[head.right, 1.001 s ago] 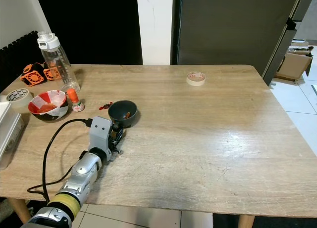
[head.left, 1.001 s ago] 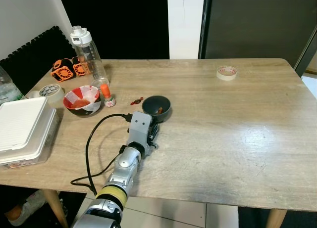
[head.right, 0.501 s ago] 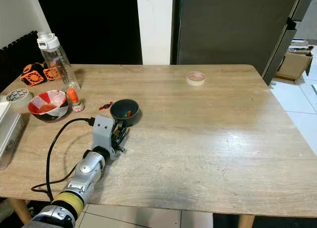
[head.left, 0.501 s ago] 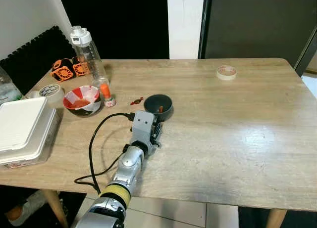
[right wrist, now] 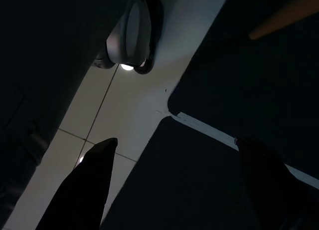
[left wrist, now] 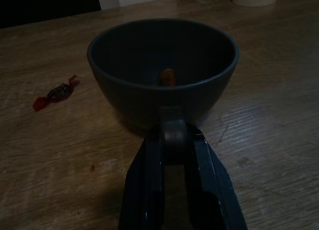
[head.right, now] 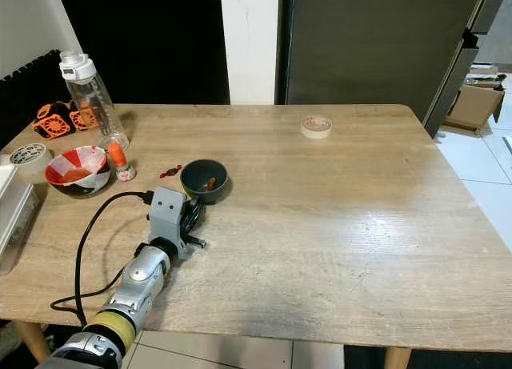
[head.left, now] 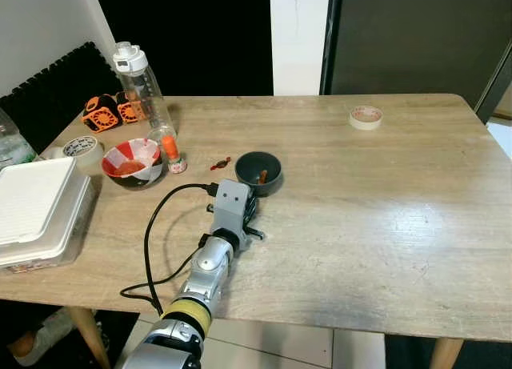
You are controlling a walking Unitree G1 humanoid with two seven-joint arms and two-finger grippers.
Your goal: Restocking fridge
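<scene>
With my left arm stretched low over the desk (head.right: 336, 225) from its near edge, forearm nearly flat on the wood and its black cable (head.left: 152, 233) looping back toward that edge, the left gripper (left wrist: 172, 135) sits right at the near side of the dark bowl (head.right: 204, 177). In the left wrist view I see the two black fingers (left wrist: 149, 180) drawn close together, with a small grey tab or handle on the bowl's wall pinched between their tips, so the jaws are closed on the bowl. The bowl stands upright on the desk, left of centre and roughly midway between the near and far edges, with a small orange-red piece (left wrist: 167, 76) lying inside. A red-wrapped candy (head.left: 220, 162) lies just beside it toward the left edge. Further left are a red-and-white bowl (head.left: 132, 161), a small orange-capped bottle (head.left: 171, 153) and a clear water bottle (head.left: 140, 85); a roll of tape (head.left: 366, 117) lies near the far right corner. My right arm hangs idle, the right gripper (right wrist: 174, 185) with its fingers spread wide above floor tiles.
</scene>
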